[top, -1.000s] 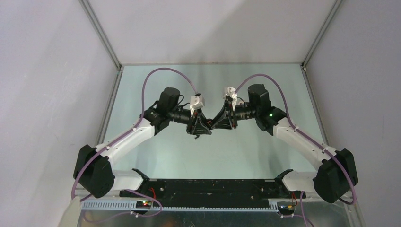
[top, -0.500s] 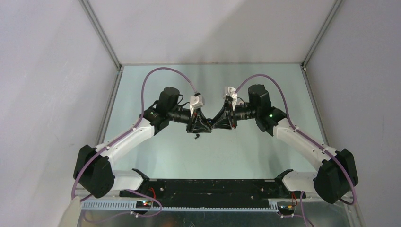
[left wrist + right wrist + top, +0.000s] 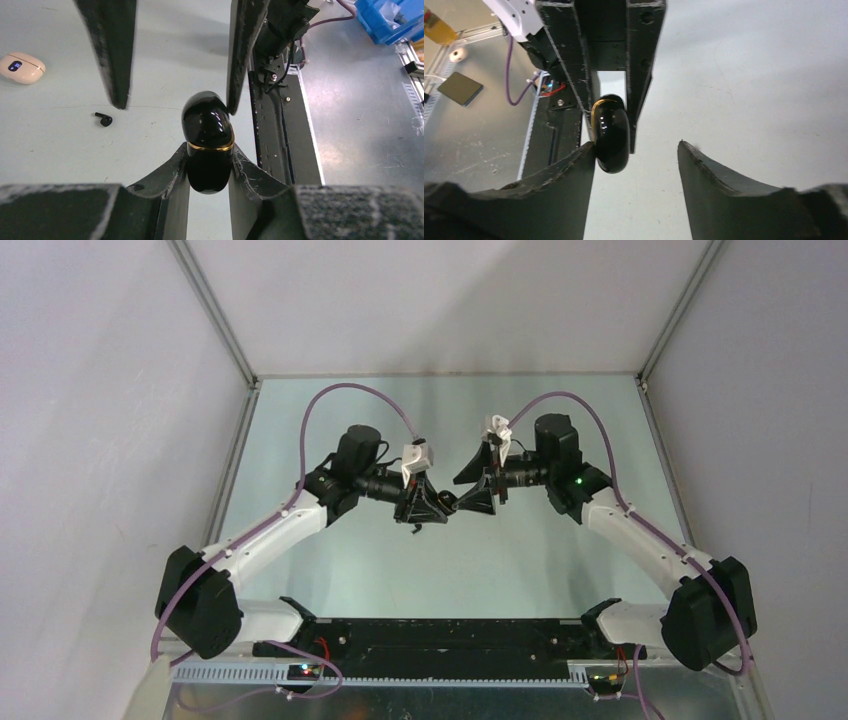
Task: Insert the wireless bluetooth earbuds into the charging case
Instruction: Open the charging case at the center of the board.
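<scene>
A glossy black charging case (image 3: 207, 140) with a gold band round its middle is clamped between the fingers of my left gripper (image 3: 209, 147), above the table. In the right wrist view the same case (image 3: 610, 132) sits against the left finger (image 3: 559, 195) of my right gripper (image 3: 636, 144), whose jaws stand apart; the other finger is well clear of it. The two grippers meet at mid-table (image 3: 450, 502). One black earbud (image 3: 103, 119) lies on the table. A cream charging case (image 3: 21, 67) with a small display lies further off. Other earbuds are out of view.
The black base rail (image 3: 280, 125) with its wiring runs along the near table edge. Blue bins (image 3: 390, 20) stand beyond it. In the right wrist view a dark flat pad (image 3: 460, 87) and an amber bottle (image 3: 436, 25) lie off the table.
My right gripper has opened and drawn back slightly to the right, one finger still against the black case. The left gripper has stayed where it was, still clamped on the case.
</scene>
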Motion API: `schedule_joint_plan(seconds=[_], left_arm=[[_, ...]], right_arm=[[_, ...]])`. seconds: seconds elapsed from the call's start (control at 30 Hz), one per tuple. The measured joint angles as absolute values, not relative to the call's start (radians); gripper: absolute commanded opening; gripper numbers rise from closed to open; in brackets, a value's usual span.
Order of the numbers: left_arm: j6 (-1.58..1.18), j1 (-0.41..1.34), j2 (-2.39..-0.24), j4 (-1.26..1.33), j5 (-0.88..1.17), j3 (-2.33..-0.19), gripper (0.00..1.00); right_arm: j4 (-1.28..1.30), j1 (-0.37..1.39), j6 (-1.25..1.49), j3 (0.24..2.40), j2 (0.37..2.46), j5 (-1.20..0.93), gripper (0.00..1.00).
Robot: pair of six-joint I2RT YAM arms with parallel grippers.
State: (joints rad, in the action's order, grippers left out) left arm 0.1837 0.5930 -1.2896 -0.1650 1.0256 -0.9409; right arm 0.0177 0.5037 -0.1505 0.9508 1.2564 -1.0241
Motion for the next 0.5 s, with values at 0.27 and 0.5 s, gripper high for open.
schedule_joint_plan(seconds=[0.27,0.5], left_arm=[[0.185,0.596,-1.290,-0.179,1.042,-0.941,0.00],[0.193,0.596,-1.290,-0.187,1.054,-0.941,0.00]], right_arm=[[0.003,0.471,-0.150,0.951,1.250,-1.027,0.99],[0.005,0.458,-0.171,0.950,1.197,-1.003,0.99]])
